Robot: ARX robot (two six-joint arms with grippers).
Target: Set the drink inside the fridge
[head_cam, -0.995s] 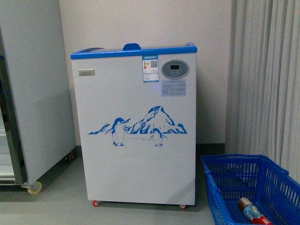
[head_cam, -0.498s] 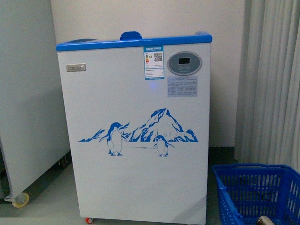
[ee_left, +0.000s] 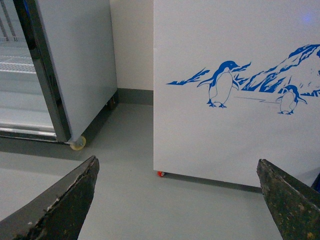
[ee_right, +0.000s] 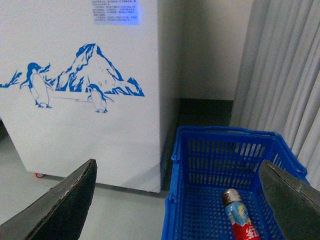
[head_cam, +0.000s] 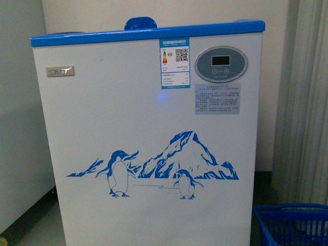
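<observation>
Closer now, one fridge (head_cam: 148, 143) fills the front view. One drink (ee_right: 240, 220), seemingly on its side, lies in one basket (ee_right: 200, 150) ahead of the right claw (ee_right: 176, 161); it and the left claw (ee_left: 176, 160) gape wide.

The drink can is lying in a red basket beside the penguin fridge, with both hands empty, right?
No: the basket is blue, not red, as the right wrist view shows. The drink can does lie in it beside the penguin fridge, and the left hand and right hand are open and empty.
</observation>
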